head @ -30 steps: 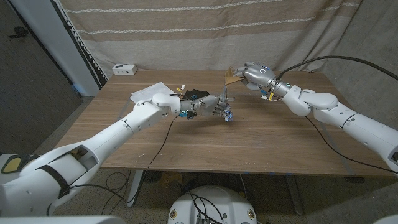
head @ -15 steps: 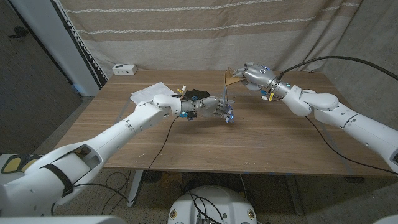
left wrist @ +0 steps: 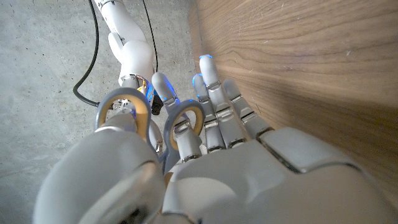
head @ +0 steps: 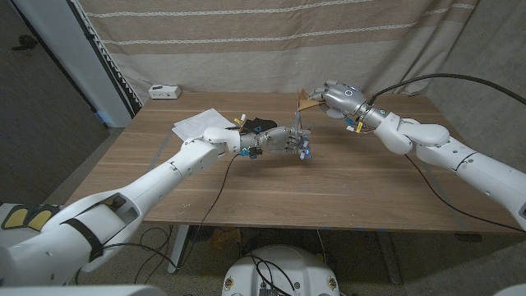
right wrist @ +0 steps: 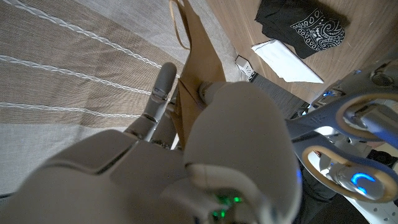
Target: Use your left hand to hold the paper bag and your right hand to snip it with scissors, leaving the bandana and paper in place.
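The roles look swapped against the task: the right hand point(head: 335, 99) grips the paper bag point(head: 306, 102) and lifts it above the far part of the table point(head: 345, 177), while the left hand point(head: 289, 141) has its fingers through the loops of the scissors point(head: 301, 140). In the right wrist view the bag point(right wrist: 198, 56) stands on edge, pinched between thumb and fingers, its thin handle curling free above. In the left wrist view the scissors' grey-and-tan loops point(left wrist: 152, 121) sit threaded on the fingers of the left hand point(left wrist: 211, 168), so that hand holds the scissors while partly open; the blades point up toward the bag and seem to end just below its lower edge, though whether they touch it cannot be told. The black bandana point(head: 260, 125) lies on the table just behind the left wrist, and the white paper point(head: 191, 122) lies beside the bandana, on the side away from the bag. The main risk is that the bag, held only near one edge, could fold or swing aside when the blades close, giving no clean snip. A second risk is the left forearm sliding back over the bandana and dragging it or the paper out of place.
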Robot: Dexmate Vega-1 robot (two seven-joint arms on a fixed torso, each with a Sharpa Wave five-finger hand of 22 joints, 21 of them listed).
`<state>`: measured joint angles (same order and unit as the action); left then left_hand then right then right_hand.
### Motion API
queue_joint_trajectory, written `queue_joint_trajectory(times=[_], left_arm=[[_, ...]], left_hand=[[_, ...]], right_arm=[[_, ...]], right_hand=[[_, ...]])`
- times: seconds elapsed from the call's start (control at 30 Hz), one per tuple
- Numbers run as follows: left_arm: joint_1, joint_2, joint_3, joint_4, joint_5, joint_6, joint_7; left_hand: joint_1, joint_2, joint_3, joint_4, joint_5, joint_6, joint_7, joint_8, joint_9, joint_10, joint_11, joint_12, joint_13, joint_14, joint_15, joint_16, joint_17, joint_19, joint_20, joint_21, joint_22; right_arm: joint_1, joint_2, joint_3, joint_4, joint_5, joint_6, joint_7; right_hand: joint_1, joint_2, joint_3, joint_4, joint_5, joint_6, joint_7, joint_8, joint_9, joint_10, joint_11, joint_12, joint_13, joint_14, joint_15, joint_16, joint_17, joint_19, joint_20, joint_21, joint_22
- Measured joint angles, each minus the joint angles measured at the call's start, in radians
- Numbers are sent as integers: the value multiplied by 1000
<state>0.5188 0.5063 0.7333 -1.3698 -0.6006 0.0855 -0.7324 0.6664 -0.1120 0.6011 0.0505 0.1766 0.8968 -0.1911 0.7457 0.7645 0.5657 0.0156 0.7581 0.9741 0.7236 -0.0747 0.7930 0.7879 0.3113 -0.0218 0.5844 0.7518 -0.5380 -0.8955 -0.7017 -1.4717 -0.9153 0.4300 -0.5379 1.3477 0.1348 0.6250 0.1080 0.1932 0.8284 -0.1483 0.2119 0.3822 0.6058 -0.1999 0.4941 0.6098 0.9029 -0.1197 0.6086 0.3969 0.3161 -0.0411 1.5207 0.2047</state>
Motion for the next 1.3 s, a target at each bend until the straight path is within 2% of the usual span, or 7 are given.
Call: queue_joint_trajectory(times=[0.23, 0.43, 0.53, 0.77, 0.87, 1.0, 1.3], left_arm=[[21, 3, -15, -18, -5, -3, 18], [39, 9, -25, -37, -11, -11, 64], [49, 12, -31, -49, -11, -18, 97], [68, 16, -38, -73, 1, -28, 153], [70, 16, -39, -75, 6, -32, 163], [70, 13, -39, -74, 9, -36, 167], [62, -7, -33, -45, 16, -60, 164]], left_hand=[[33, -33, 27, -27, 0, 106, 43, 27, -40, 25, -50, -59, -48, -9, 2, -7, 7, -29, -7, 51, 33], [90, -90, 46, -54, 9, 232, 169, 52, -78, 19, -66, -157, -140, -54, 10, -47, -13, -78, -15, 121, 69], [113, -107, 124, -119, 16, 274, 211, 52, -121, 13, -72, -231, -216, -106, 15, -141, -89, -105, -17, 150, 67], [126, -120, 167, -139, 12, 326, 263, 52, -222, -6, -116, -375, -343, -233, 25, -391, -260, -170, -17, 213, 41], [126, -120, 178, -150, 8, 329, 266, 52, -227, 20, -98, -362, -346, -217, 27, -418, -272, -179, -18, 229, 27], [126, -120, 176, -152, 8, 321, 255, 52, -231, 77, -41, -332, -362, -154, 23, -437, -283, -194, -19, 251, -4], [136, -131, 172, -156, 16, 314, 248, 51, -285, 83, -36, -287, -372, -38, 11, -450, -282, -199, -14, 284, -63]], right_arm=[[-5, -1, 5, -3, 3, 0, 7], [-6, -1, 7, -4, 6, 0, 11], [-8, 0, 9, -4, 7, 0, 14], [-9, 1, 12, -6, 9, 1, 21], [-9, 2, 12, -6, 9, 1, 21], [-9, 3, 12, -4, 9, 1, 21], [-3, 5, 9, 4, 5, 3, 21]], right_hand=[[-3, 3, 0, 0, 0, 0, 0, 4, 0, 0, 0, 0, 0, -5, -2, -1, 0, 0, 0, 0, 0], [-4, 4, 3, 3, 0, 0, 0, 4, 0, 2, -2, 6, 0, -7, 0, -5, -1, 0, 0, 0, -4], [-4, 4, 3, 3, 0, 0, 0, 4, 1, 2, -2, 6, 0, -9, 2, -6, -1, 0, 0, 0, -5], [-4, 4, 3, 3, -1, 0, 0, 4, 1, 6, 2, 6, 0, -9, 2, -8, -5, 0, 0, 0, -5], [-4, 4, 3, 3, -1, 0, 0, 4, 1, 7, 3, 6, 0, -9, 2, -8, -5, 0, 0, 0, -5], [-4, 4, 3, 3, -2, 0, 0, 4, 1, 7, 4, 6, 0, -10, 4, -9, -5, 0, 0, 0, -5], [-4, 4, 3, 3, -2, -5, -5, 3, 0, 7, 4, 6, 0, -10, 3, -9, -5, 0, 0, 0, -5]])
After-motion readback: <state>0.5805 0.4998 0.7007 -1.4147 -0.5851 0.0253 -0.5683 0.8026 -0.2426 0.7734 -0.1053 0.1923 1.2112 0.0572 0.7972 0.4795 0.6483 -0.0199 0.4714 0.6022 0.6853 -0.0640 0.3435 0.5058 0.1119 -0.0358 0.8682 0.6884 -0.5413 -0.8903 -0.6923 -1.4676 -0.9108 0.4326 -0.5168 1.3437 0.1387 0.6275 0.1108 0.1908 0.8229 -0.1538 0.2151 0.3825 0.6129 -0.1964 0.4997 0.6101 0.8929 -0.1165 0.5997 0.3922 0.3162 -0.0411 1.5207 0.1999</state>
